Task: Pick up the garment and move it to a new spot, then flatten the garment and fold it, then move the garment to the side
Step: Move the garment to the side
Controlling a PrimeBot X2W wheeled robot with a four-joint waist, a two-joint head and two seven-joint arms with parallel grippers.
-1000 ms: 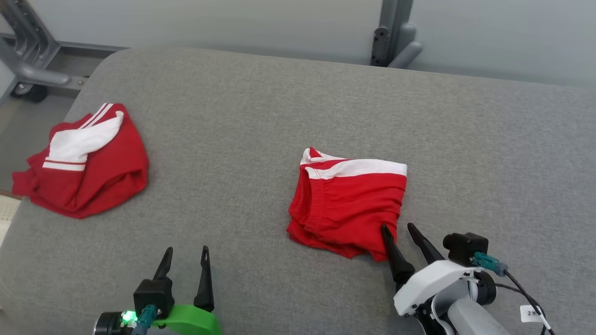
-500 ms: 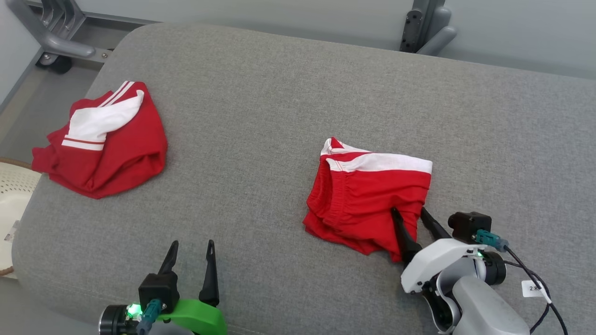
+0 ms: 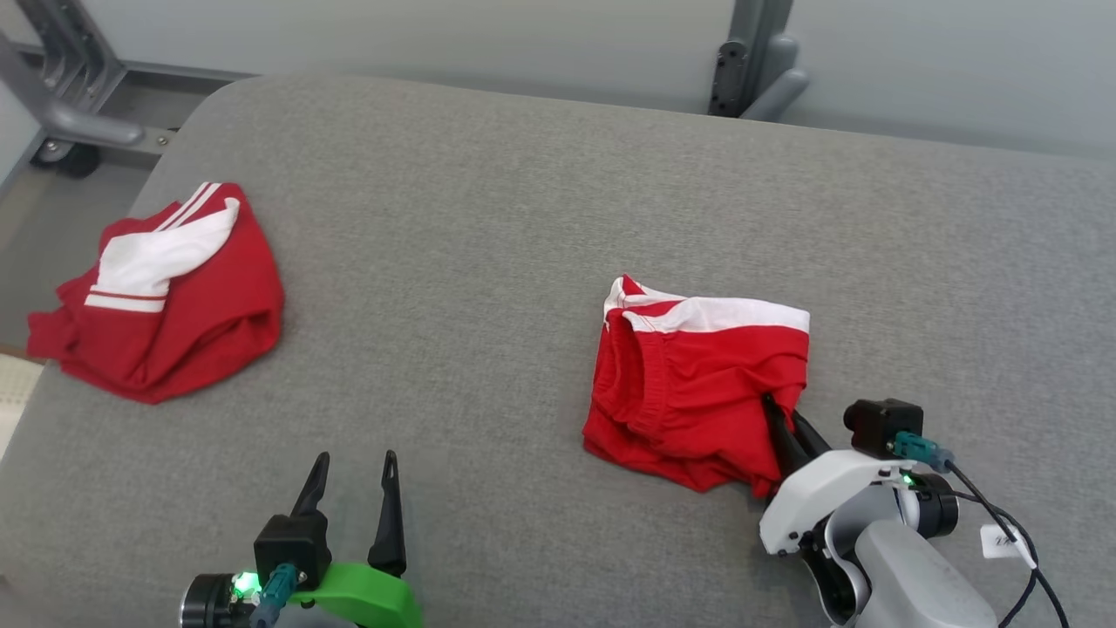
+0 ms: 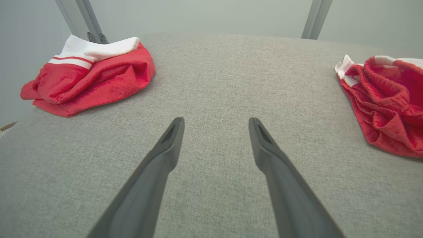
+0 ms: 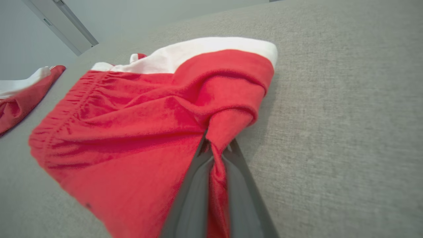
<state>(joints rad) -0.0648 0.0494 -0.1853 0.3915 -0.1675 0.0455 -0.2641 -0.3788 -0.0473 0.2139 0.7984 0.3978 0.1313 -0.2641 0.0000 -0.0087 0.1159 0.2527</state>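
Now, your right hand [image 3: 782, 410] [image 5: 218, 142]: closed narrow on the red shorts; a twist of red cloth sits pinched between its two dark fingers [image 5: 195, 198].
Red shorts [image 3: 689, 384] [image 5: 132, 132]: folded on the gray table [image 3: 488, 218], starting right at your right hand's fingertips and spreading ahead of it and to its left.
Grip spot: the corner of the shorts nearest your right hand; the creases there run in toward the fingers, while the rest of the cloth lies on the table.
White band [image 3: 724, 314]: along the edge of the shorts farthest from your right hand.
Your left hand [image 3: 356, 455] [image 4: 216, 120]: spread wide and holding nothing, low over bare table; its tips are clear of the surface.
Shorts seen from your left hand [image 4: 386, 109]: well off to its right, apart from it.
Second red garment [image 3: 174, 305] [image 4: 96, 79]: a crumpled heap with a white striped panel, ahead of your left hand and to its left, near the table's edge and well apart from both hands.
Behind the table: gray metal frame [image 3: 750, 61] against a pale wall.
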